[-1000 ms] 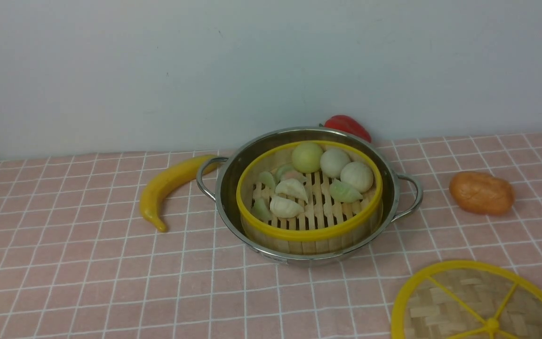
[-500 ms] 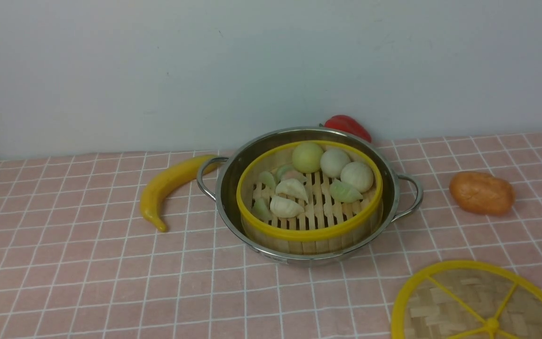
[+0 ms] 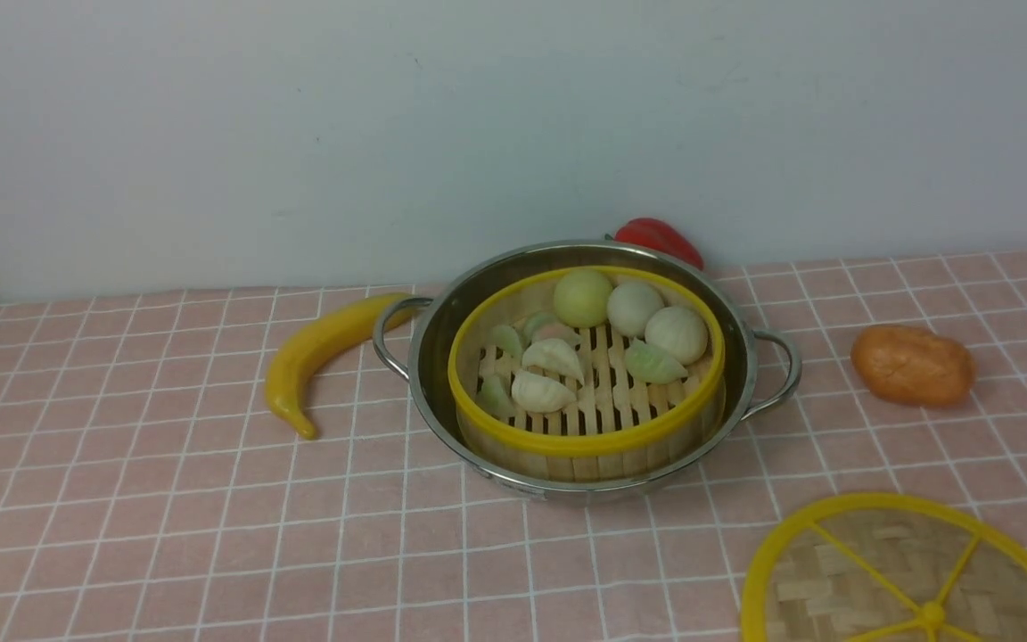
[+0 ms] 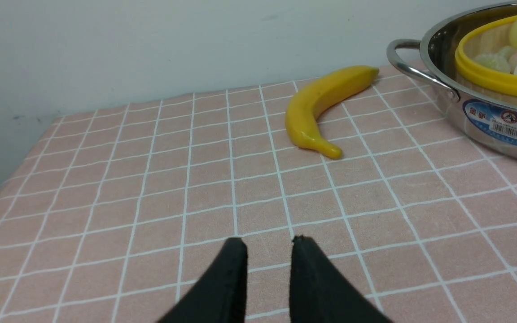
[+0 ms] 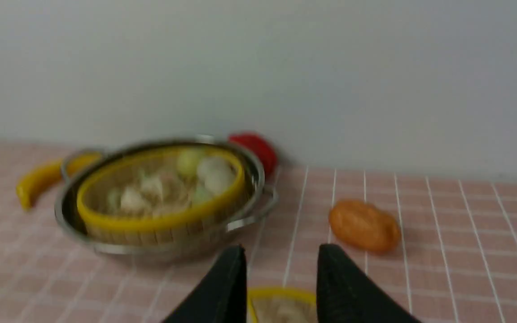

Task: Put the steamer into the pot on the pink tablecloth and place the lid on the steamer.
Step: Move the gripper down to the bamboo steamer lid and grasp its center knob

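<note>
One step left: steamer (image 3: 585, 443) in pot (image 3: 436, 352), lid (image 3: 843, 580) off on the cloth

Front view. Flat pink tablecloth (image 3: 166, 499) with a thin white grid, running back to a plain pale wall (image 3: 299, 134). Mid-cloth, a wide shiny steel pot with two loop handles. Upright inside it, the round bamboo steamer: yellow rim, slatted wooden floor, three round buns (image 3: 629, 308) and several pleated dumplings (image 3: 540, 392). At the near right, well apart from the pot, the flat woven lid with yellow rim, spokes and hub, partly cut off by the frame edge. Glossy yellow banana (image 3: 317, 352) just beside the pot's left handle. Red pepper (image 3: 656, 236) behind the pot, by the wall. Orange-brown oval lump (image 3: 912, 366) further right. Same layout as a second ago, nothing shifted.

Left wrist view. Left gripper (image 4: 267, 242) over bare cloth, black fingers a narrow gap apart, nothing between them. Banana ahead; pot wall with a blue label and barcode at the frame edge.

Right wrist view, blurred. Right gripper (image 5: 281, 248) with fingers parted somewhat wider, empty, a sliver of the lid's yellow rim showing in the gap. Pot and steamer beyond.
</note>
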You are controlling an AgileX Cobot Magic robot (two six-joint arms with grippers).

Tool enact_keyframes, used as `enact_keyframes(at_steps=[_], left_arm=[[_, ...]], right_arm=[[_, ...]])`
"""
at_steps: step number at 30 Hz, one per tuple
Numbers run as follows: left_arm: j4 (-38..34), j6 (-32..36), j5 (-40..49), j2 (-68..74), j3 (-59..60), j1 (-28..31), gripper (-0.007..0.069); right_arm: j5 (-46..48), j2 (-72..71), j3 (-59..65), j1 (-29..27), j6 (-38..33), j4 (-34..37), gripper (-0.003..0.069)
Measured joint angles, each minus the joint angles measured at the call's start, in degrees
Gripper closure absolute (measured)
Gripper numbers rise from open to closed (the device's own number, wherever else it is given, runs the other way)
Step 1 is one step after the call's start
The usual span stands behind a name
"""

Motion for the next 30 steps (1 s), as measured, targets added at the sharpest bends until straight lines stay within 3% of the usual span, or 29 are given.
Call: enact_keyframes(at_steps=[6,14,17,22,30], left_arm=[[0.0,0.0,0.0,0.0,0.0,0.0,0.0472],[0.0,0.0,0.0,0.0,0.0,0.0,0.0455],[0.0,0.0,0.0,0.0,0.0,0.0,0.0453],[0.0,0.0,0.0,0.0,0.0,0.0,0.0444],[0.0,0.0,0.0,0.0,0.0,0.0,0.0433]], right_arm=[[11.5,20.6,-6.2,0.0,-9.8,4.1,0.0416],[12.4,46.2,-11.1,2.4,-17.4,11.9,0.0416],[10.3,56.3,-14.4,6.6,-14.2,6.4,0.0416],[10.1,67.0,-17.7,12.6,-3.2,-6.3,0.0416],[9.1,77.3,-18.2,16.1,3.2,-11.3,0.0416]])
